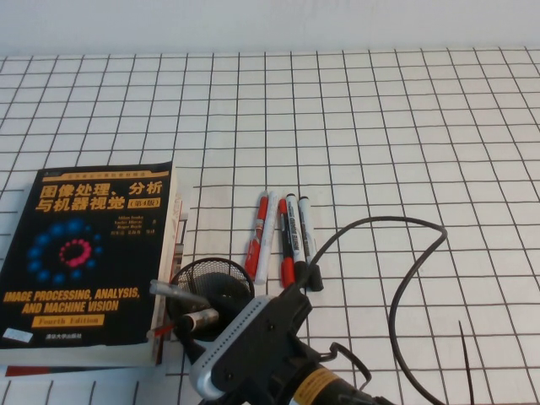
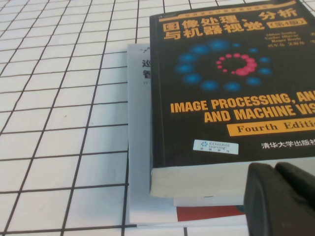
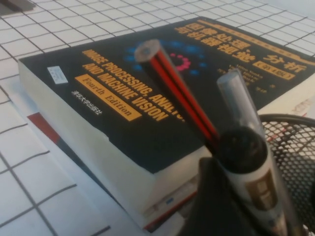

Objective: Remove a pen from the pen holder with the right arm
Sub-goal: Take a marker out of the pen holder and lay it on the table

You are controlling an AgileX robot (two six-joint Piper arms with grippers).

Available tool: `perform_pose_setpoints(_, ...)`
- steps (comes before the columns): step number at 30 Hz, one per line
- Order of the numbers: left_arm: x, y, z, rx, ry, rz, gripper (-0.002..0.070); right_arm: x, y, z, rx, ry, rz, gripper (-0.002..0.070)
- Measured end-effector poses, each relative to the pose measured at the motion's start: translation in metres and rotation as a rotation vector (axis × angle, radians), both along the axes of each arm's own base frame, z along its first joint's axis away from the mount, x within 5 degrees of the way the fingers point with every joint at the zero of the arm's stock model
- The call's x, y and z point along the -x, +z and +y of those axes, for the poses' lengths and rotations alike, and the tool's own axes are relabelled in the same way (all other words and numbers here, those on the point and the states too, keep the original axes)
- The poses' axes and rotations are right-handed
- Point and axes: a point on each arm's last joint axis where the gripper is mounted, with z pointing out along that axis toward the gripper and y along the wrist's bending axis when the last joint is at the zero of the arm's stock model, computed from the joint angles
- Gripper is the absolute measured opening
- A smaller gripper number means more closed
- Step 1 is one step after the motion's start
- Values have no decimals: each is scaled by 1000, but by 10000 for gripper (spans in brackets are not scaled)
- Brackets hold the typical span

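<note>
item: pen holder (image 1: 211,268), black mesh, on the gridded table (image 1: 380,126) just beside the book (image 1: 84,253); its pens (image 1: 177,293) lean out toward the book.
right gripper (image 1: 224,299): at the holder, beside a dark-capped pen (image 3: 246,157); you cannot tell whether it is open or closed.
left gripper (image 2: 280,196): by the book's corner, closed, empty.
loose: you find five markers (image 1: 283,236) just beyond the holder.
</note>
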Motion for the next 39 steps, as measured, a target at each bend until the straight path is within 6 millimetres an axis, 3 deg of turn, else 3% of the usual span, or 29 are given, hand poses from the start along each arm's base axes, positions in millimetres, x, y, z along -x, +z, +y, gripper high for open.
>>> perform_pose_setpoints(15,0,0,0,0,0,0,-4,0,3,2,-8,23,-29,153)
perform_pose_setpoints(28,0,0,0,0,0,0,-4,1,3,3,2,32,-28,139)
perform_pose_setpoints(33,0,0,0,0,0,0,-4,2,17,-3,13,13,3,139)
perform_pose_setpoints(39,0,0,0,0,0,0,-4,4,57,-20,-21,-31,-6,139)
